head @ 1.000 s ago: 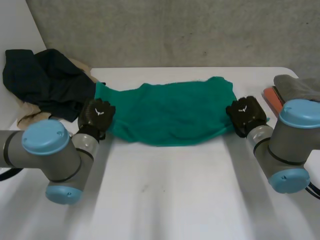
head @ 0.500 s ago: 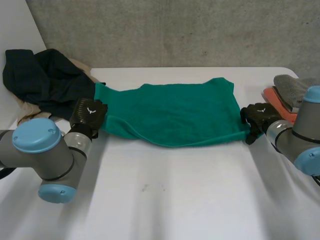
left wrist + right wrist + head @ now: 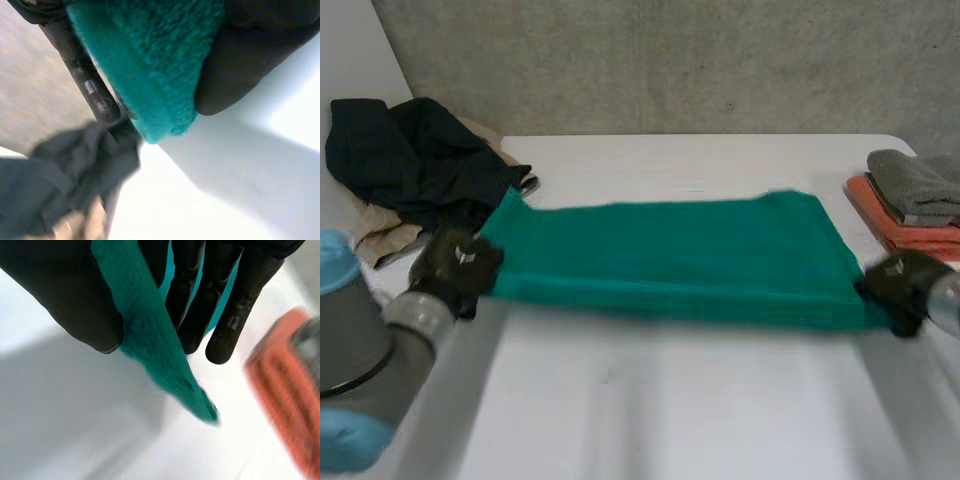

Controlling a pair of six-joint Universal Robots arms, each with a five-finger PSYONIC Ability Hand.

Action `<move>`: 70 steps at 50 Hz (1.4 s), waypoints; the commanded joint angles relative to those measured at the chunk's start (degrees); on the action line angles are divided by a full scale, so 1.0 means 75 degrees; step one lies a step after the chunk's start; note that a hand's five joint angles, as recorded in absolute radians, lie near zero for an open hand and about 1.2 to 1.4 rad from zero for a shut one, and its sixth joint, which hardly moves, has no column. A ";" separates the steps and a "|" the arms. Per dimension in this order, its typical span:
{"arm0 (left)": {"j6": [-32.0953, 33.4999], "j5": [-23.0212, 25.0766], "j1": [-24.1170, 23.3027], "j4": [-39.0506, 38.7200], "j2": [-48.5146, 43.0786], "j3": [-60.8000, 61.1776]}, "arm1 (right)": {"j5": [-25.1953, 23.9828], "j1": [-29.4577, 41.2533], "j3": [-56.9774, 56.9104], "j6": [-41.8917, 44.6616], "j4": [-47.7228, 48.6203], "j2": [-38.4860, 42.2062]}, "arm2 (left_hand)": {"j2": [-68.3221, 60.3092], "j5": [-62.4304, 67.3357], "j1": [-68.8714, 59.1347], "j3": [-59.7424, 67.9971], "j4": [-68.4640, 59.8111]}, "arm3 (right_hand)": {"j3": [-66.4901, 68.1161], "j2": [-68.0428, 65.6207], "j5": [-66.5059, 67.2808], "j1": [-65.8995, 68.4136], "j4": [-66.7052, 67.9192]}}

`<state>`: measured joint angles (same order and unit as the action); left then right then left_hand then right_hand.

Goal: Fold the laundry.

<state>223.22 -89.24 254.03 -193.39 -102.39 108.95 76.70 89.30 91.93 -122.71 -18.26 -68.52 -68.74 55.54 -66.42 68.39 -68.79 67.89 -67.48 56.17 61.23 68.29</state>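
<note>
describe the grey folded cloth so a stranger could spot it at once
On the white table, go to the edge by the robot's right hand, past the end of the green towel. A folded stack lies there; the grey cloth is its top piece, on an orange one.

The green terry towel is stretched into a wide, flat band across the middle of the table. Layered edges show along its near side. The left robot hand pinches its left end and the right robot hand its right end. A short corner tip protrudes past each grip.
</note>
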 commanded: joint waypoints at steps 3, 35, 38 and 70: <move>0.1281 0.0145 0.0384 0.2313 0.0481 0.0743 | 0.0425 -0.0387 0.1278 0.1607 -0.0847 -0.0943 | -0.1501 0.1928 -0.1810 0.1548 -0.1495 | 0.1615 -0.1669 0.1843 0.2502 0.1562; 0.1222 -0.0675 -0.0143 -0.0793 -0.3199 -0.2842 | 0.1538 0.1476 -0.3385 -0.0151 0.2798 0.3052 | -0.1501 0.1928 -0.1810 0.1548 -0.1495 | 0.1615 -0.1669 0.1843 0.2502 0.1562; 0.1234 -0.0769 -0.0308 -0.0817 -0.3445 -0.3147 | 0.1585 0.1582 -0.3760 -0.0139 0.2892 0.3404 | -0.1501 0.1928 -0.1810 0.1548 -0.1495 | 0.1615 -0.1669 0.1843 0.2502 0.1562; 0.0449 -0.0934 -0.0379 -0.0981 -0.2859 -0.3288 | 0.1141 0.1688 -0.1712 -0.1873 0.3467 0.1144 | 0.7468 -0.7040 0.7158 -0.7421 0.7473 | -0.7718 0.7664 -0.7490 -0.6831 -0.7772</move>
<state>229.35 -101.45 249.86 -201.15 -124.02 84.35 90.37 102.44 71.54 -133.89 14.52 -54.14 -13.38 3.08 -13.21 13.77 -13.22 12.43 -13.03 3.72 12.32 13.50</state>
